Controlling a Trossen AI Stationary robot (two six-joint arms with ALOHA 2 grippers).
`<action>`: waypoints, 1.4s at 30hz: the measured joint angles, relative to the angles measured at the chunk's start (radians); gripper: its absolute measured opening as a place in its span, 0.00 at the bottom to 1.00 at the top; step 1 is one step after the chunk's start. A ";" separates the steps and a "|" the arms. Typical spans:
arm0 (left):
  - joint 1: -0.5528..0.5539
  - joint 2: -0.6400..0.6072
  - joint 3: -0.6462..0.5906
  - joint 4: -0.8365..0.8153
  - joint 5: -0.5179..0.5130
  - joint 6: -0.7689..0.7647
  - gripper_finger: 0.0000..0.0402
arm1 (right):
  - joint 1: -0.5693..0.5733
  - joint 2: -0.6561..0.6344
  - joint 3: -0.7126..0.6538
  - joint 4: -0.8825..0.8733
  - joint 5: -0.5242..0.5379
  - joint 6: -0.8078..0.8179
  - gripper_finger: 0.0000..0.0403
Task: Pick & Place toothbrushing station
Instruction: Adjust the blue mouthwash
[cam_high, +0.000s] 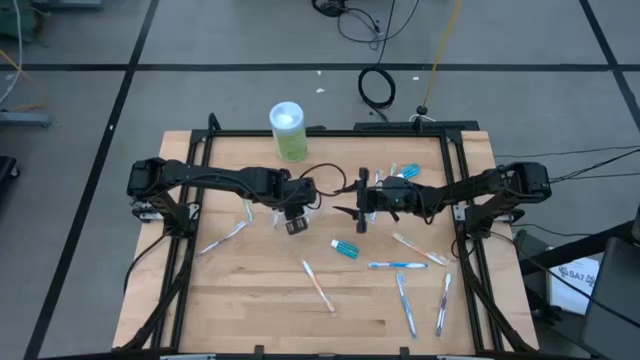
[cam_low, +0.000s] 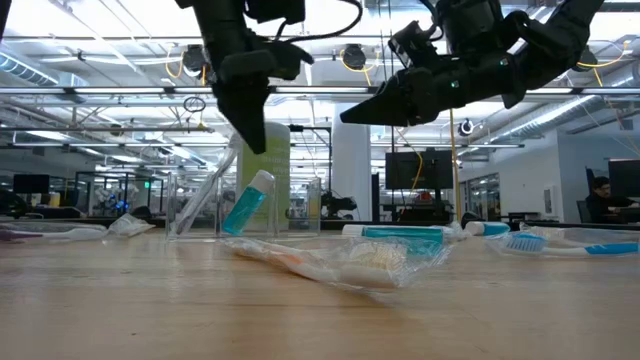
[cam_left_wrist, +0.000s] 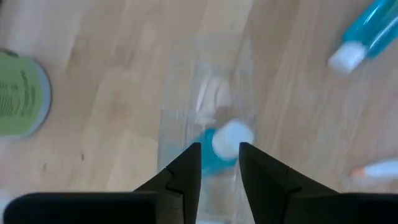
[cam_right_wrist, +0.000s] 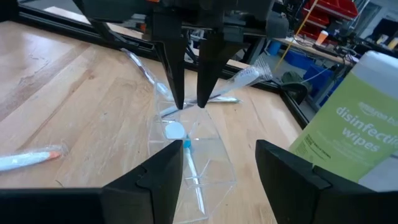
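— 2 grippers at mid-table?
— Yes. Left gripper, fingers slightly parted and empty, hangs over the clear cup holding 1 tube. Right gripper, fingers apart, empty, beside it.

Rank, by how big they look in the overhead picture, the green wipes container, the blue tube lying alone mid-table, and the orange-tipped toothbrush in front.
1. Green wipes container, clearly bulkiest.
2. Orange-tipped toothbrush: longer than the tube, very thin.
3. Blue tube, smallest.
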 joint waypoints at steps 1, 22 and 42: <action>0.000 0.000 0.001 0.020 -0.005 -0.009 0.28 | -0.002 0.000 0.000 0.000 0.000 0.006 0.49; -0.017 0.002 -0.003 0.062 -0.065 -0.044 0.28 | -0.043 0.318 0.218 0.000 0.085 0.230 0.49; -0.061 0.101 -0.005 0.041 -0.100 -0.062 0.28 | -0.055 0.323 0.216 -0.051 0.084 0.236 0.49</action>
